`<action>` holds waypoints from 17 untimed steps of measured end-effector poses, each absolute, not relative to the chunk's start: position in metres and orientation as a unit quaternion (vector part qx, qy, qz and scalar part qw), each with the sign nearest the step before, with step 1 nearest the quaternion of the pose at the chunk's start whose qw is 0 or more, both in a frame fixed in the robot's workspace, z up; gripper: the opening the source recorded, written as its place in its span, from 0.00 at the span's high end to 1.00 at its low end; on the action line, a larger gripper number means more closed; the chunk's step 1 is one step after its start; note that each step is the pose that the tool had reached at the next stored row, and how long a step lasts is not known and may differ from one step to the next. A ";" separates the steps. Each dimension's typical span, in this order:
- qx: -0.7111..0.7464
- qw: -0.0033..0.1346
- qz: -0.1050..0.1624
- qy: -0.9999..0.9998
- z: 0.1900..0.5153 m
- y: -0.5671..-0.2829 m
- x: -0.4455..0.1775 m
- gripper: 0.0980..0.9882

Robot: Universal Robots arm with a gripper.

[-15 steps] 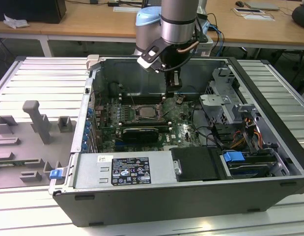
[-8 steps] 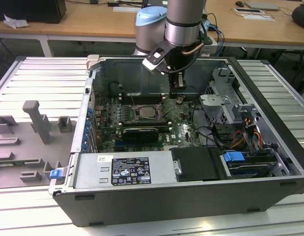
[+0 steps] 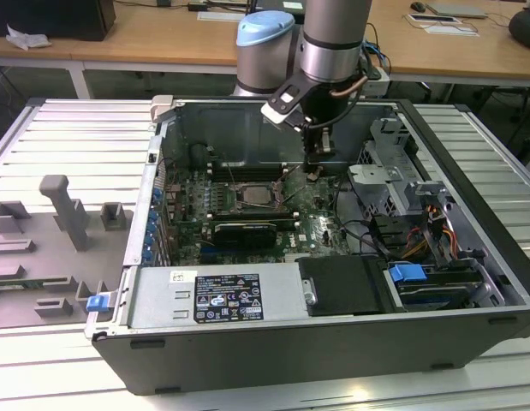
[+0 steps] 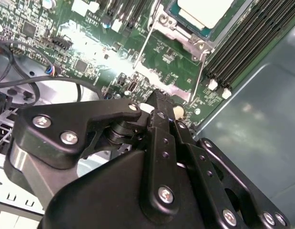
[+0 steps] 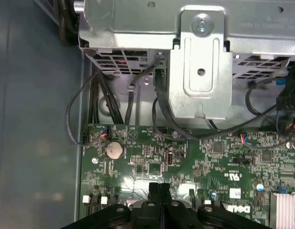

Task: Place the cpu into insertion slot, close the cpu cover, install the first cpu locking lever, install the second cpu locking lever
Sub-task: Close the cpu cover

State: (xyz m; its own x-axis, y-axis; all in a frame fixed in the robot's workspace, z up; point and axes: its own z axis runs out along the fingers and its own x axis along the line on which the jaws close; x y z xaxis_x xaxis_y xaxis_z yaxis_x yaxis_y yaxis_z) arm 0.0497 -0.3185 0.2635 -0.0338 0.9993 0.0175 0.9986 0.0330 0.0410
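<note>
Inside the open computer case [image 3: 333, 360], the motherboard [image 5: 152, 162] is hovered over closely by the gripper [image 5: 159, 187], jaws pinched together with nothing held. The cpu [image 4: 199, 12] is seated in the insertion slot [image 4: 183, 34]. Board parts could get scraped, or the thin locking lever [image 4: 146, 45] slipped off.

The table [image 3: 68, 137] has a top of pale metal slats, with long grooves between them. A dark computer case [image 3: 290, 364] lies on it on its side (the open side is turned up) and covers the middle and most of the exterior view's right part, so that only a band of slats is free along the right edge. Toward the exterior view's left edge, well apart from the case, lies a flat grey fixture [image 3: 42, 257] with several upright blocks. A narrow strip of table is free along the near edge.
</note>
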 end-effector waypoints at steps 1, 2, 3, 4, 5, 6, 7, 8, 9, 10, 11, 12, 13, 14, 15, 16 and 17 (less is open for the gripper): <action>0.695 0.008 0.021 0.719 0.263 -0.318 0.051 0.99; 0.694 0.008 0.021 0.719 0.263 -0.318 0.052 0.99; 0.694 0.008 0.020 0.720 0.262 -0.318 0.054 0.99; 0.693 0.007 0.020 0.720 0.260 -0.318 0.055 0.99; 0.693 0.007 0.020 0.720 0.259 -0.318 0.055 0.99; 0.693 0.006 0.019 0.720 0.258 -0.318 0.055 0.99; 0.693 0.006 0.019 0.720 0.256 -0.318 0.056 0.99; 0.693 0.005 0.018 0.720 0.255 -0.318 0.056 0.99; 0.693 0.005 0.017 0.720 0.252 -0.317 0.056 0.99; 0.693 0.004 0.017 0.720 0.250 -0.317 0.056 0.99; 0.693 0.004 0.017 0.720 0.249 -0.317 0.056 0.99; 0.693 0.004 0.016 0.720 0.249 -0.317 0.055 0.99; 0.693 0.004 0.016 0.720 0.249 -0.317 0.054 0.99; 0.693 0.004 0.016 0.720 0.249 -0.317 0.053 0.99; 0.693 0.004 0.017 0.720 0.249 -0.317 0.052 0.99; 0.693 0.004 0.017 0.721 0.249 -0.317 0.051 0.99; 0.693 0.004 0.016 0.720 0.249 -0.317 0.049 0.99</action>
State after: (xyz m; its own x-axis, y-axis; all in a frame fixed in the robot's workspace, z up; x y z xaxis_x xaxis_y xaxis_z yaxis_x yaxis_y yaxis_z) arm 0.0494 -0.3175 0.2488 -0.0387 0.9991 0.0178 0.9989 0.0382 0.0286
